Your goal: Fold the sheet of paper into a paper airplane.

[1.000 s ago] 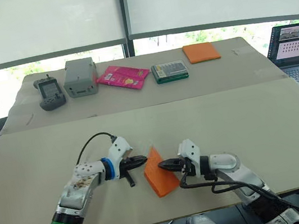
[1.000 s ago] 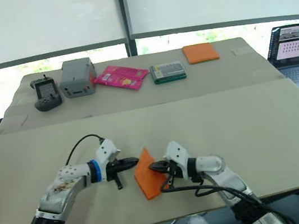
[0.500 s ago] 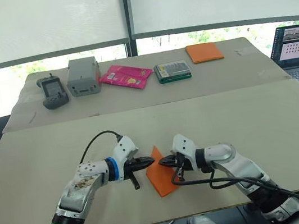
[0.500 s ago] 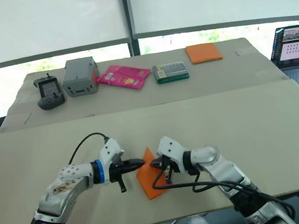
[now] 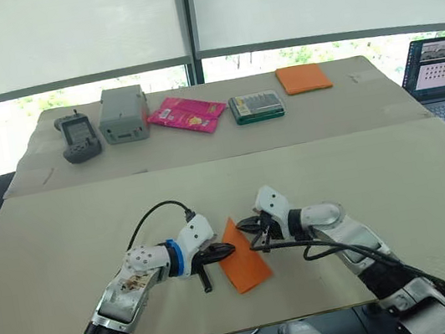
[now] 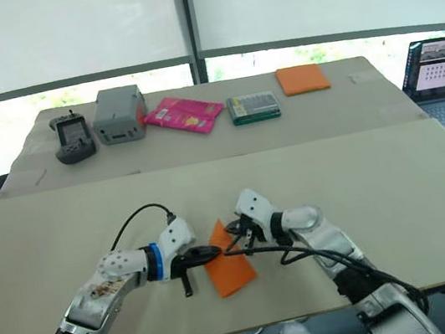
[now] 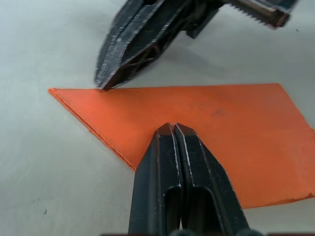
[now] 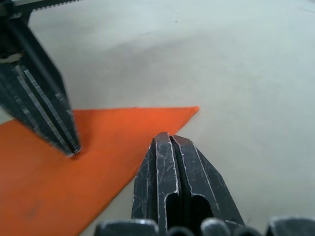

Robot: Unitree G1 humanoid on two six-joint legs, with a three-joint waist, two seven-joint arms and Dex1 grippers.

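Left wrist view: L gripper (image 7: 173, 129) fingers pressed together w/ nothing between, tips down on the sheet of paper (image 7: 197, 128), just inside its long folded edge.
Right wrist view: R gripper (image 8: 170, 140) also closed on nothing, tips at the paper's edge near the pointed corner; the other claw's tips sit on the orange surface close by.
Paper loc: near table (image 5: 429, 185), front centre, between the two grippers; lies flat as a wedge, narrow point toward the far side, wider end toward the robot.
Paper state: layered edge visible along one long side, so prob. already folded at least once; not yet a narrow plane shape.
Step in hand (judgement): pinning + creasing/flattening w/ closed tips, or setting up to lift an edge for next fold. Can't tell which.
How to do well: keep one tip as anchor, pressing straight down so the paper can't slide; run the other along the fold line, point to wide end, light steady pressure. Keep tips apart, not crossing.
Next fold: opening a claw & slipping one finger under the free edge is needed; thin paper on smooth top will skid, so anchor first.
Risk: sideways push rotates the wedge, crease goes crooked; too much force may tear at the point.
Far table: orange pad (image 5: 302, 78), pink packet (image 5: 188, 114), grey box (image 5: 123, 114), well apart, irrelevant.
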